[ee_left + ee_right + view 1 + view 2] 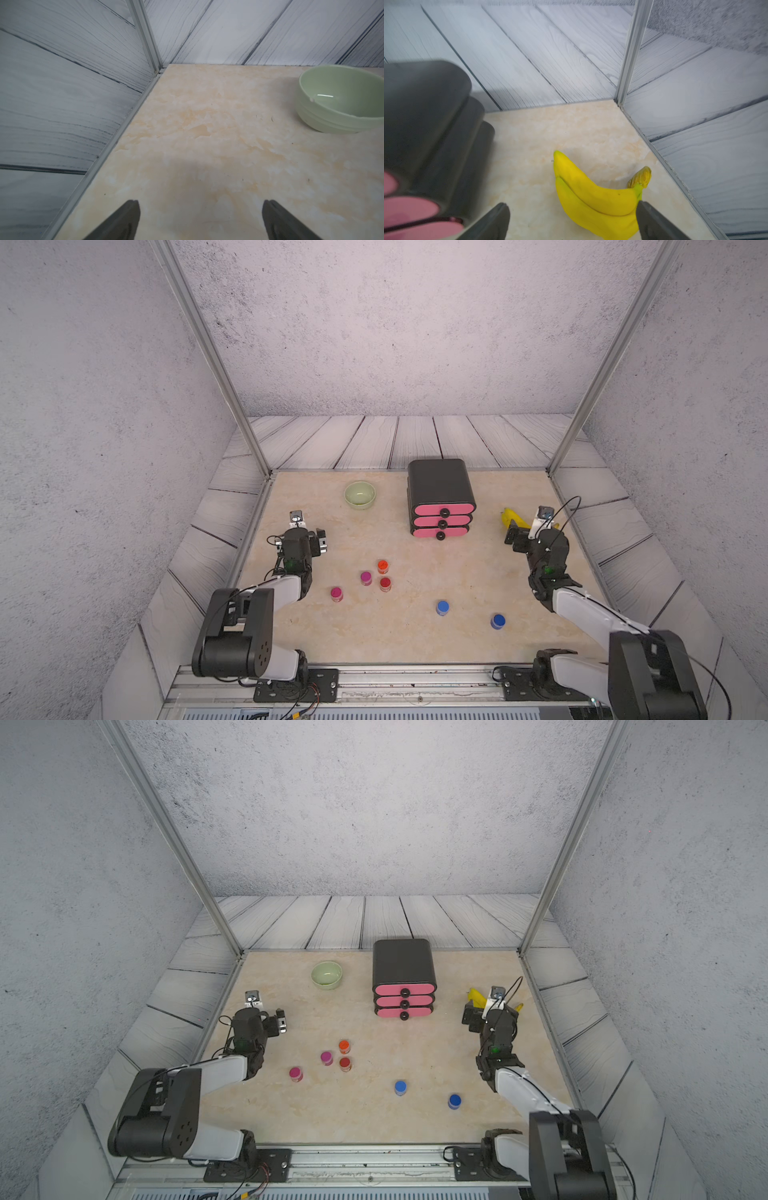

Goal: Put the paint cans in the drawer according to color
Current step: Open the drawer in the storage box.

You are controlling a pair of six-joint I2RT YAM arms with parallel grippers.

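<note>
Six paint cans stand on the beige table in both top views: an orange-red one, a red one, two magenta and two blue. The drawer, a black chest with three pink fronts, stands at the back with all three pushed in; its side shows in the right wrist view. My left gripper is open over bare table at the left, behind the cans. My right gripper is open right of the drawer, holding nothing.
A pale green bowl sits at the back, left of the chest and ahead of the left gripper. A yellow banana bunch lies under the right gripper's open jaws near the right wall. Grey walls and metal posts enclose the table.
</note>
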